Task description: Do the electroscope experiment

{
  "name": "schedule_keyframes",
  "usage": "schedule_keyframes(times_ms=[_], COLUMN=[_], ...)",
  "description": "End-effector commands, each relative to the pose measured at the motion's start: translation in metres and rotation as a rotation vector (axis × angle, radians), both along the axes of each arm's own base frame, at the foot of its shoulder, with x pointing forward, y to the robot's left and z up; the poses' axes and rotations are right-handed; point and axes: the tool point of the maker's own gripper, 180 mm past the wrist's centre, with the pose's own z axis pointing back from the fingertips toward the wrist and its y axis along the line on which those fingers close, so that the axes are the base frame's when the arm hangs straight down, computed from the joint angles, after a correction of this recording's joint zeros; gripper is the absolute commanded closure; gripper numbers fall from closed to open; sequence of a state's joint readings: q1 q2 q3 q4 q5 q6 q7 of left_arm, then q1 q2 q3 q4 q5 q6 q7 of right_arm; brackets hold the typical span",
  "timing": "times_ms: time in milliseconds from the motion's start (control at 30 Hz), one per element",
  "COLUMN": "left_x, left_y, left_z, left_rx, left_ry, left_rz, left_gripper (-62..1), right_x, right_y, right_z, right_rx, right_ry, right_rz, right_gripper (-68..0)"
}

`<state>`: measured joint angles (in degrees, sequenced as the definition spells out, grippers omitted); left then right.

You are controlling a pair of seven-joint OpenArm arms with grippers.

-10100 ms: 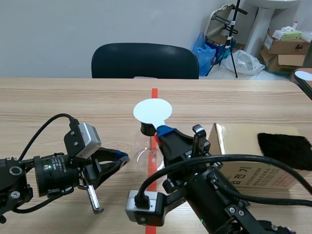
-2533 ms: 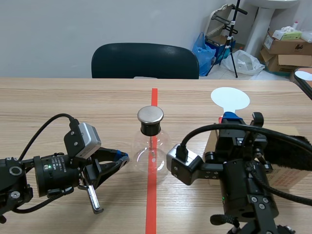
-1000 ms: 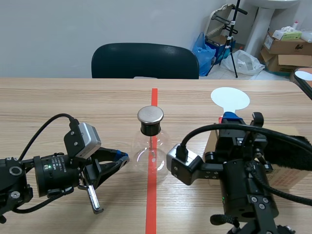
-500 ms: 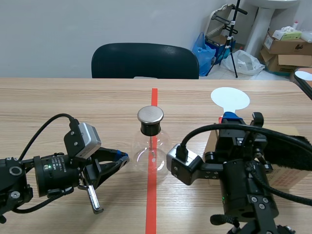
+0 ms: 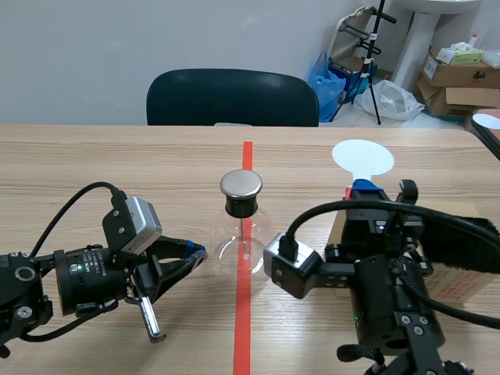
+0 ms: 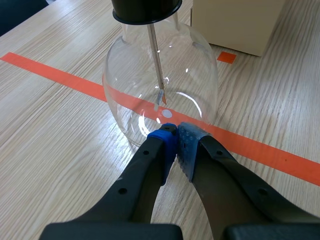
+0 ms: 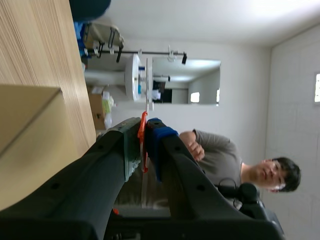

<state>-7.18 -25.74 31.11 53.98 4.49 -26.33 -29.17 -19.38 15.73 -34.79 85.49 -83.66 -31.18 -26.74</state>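
Item 1. Electroscope flask (image 5: 241, 234): round clear glass, standing upright on the orange tape line (image 5: 247, 156) that runs down the middle of the bench (image 5: 117, 164), about midway between its left and right edges. A black stopper closes the neck, and a round metal cap (image 5: 241, 183) sits on top. In the left wrist view a thin rod (image 6: 155, 55) hangs from the stopper inside the flask (image 6: 160, 85), with small foil leaves (image 6: 161, 97) at its lower end.

Item 2. My left pincer (image 5: 195, 251): low over the bench on the flask's left, fingers closed tip to tip on nothing. In its own view my left pincer (image 6: 176, 134) points at the foot of the glass wall. I cannot tell whether it touches.

Item 3. My right pincer (image 5: 363, 188): raised and pointing roughly level, to the right of the flask and well apart from it. It is clamped narrow on the orange handle of a white disc paddle (image 5: 362, 158). In its own view my right pincer (image 7: 145, 134) has the paddle (image 7: 148, 85) edge-on between the pads.

Item 4. Cardboard box (image 5: 461, 287): on the bench toward its right edge, behind my right arm, with a black cloth (image 5: 469, 244) lying on top.

Item 5. Dark chair (image 5: 232, 98): beyond the bench's far edge, at the middle.

Item 6. A person (image 7: 220, 155) in a grey shirt, seen only in the right wrist view.
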Motion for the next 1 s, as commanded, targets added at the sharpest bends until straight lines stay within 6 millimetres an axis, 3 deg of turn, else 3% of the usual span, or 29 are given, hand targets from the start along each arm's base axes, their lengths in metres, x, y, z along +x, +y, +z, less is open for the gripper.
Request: schedule_keyframes(times_ms=[0, 500, 967], left_x=[0.006, 0.006, 0.006], left_y=[-0.005, -0.005, -0.005], left_z=[0.013, 0.013, 0.013], left_rx=[-0.040, -0.039, -0.039], left_ry=[-0.030, -0.030, -0.030], left_rz=[0.001, 0.001, 0.001], left_gripper=[-2.6, -2.6, -2.6], right_x=[0.006, -0.014, -0.025], right_y=[0.003, 0.068, 0.087], right_z=[0.010, 0.006, 0.003], right_rx=[0.005, -0.027, -0.039], right_ry=[-0.037, -0.021, -0.012], right_rz=[0.024, 0.401, 0.523], right_gripper=[-1.0, -1.0, -1.0])
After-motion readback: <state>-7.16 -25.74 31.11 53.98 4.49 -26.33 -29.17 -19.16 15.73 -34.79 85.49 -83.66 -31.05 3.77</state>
